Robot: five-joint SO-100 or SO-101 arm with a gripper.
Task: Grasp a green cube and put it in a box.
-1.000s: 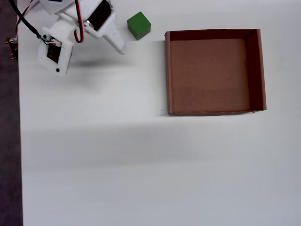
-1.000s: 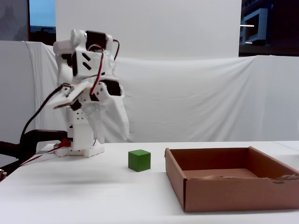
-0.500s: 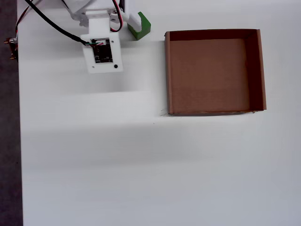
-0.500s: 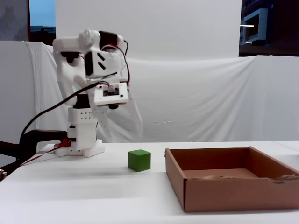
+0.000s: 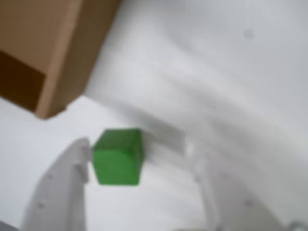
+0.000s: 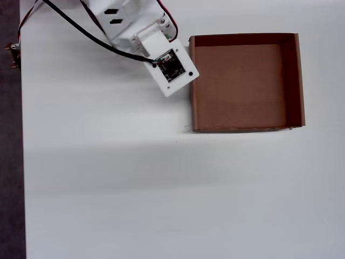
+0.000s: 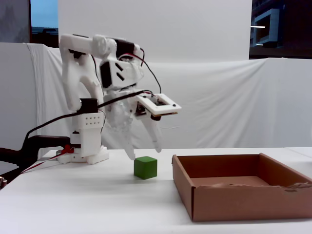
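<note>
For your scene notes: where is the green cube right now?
In the fixed view the cube sits on the table, just left of the box, under the open pincer.

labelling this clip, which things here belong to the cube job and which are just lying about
Belongs to the job:
- green cube, on the table
- brown cardboard box, empty
- pincer, open, above the cube

Just lying about:
- white table
- white cloth backdrop
- red and black cables at the arm's base
</note>
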